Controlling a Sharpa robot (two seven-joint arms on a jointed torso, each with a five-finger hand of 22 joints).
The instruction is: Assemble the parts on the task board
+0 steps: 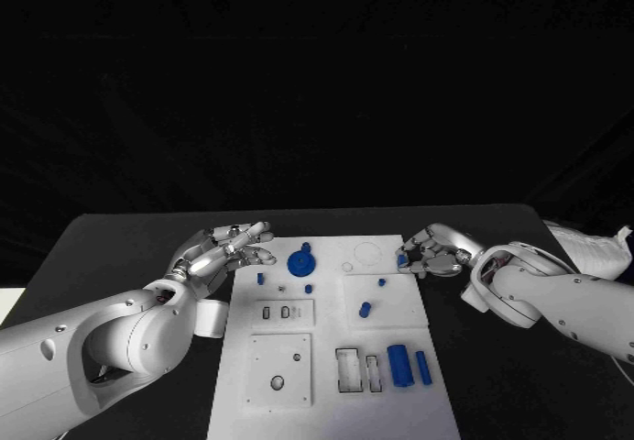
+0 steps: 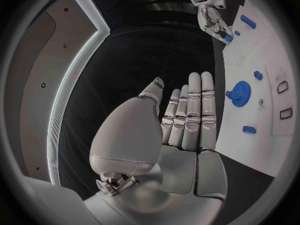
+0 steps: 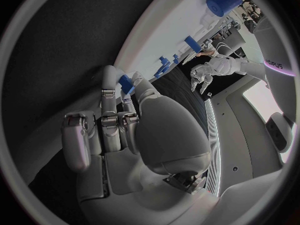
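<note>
Nearest to us on the task board, two blue cylinders lie beside the slots. Further up, our left hand hangs flat and holds nothing, fingers straight, just off the board's left edge by the blue gear. Our right hand pinches a small blue part at the far right edge.

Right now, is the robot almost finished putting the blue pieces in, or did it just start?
Probably just started. The blue gear sits on the task board, maybe already mounted. The right hand pinches a small blue part in its fingers at the board's edge. The left hand is open, holding nothing. The blue cylinders lie loose beside empty slots.
</note>
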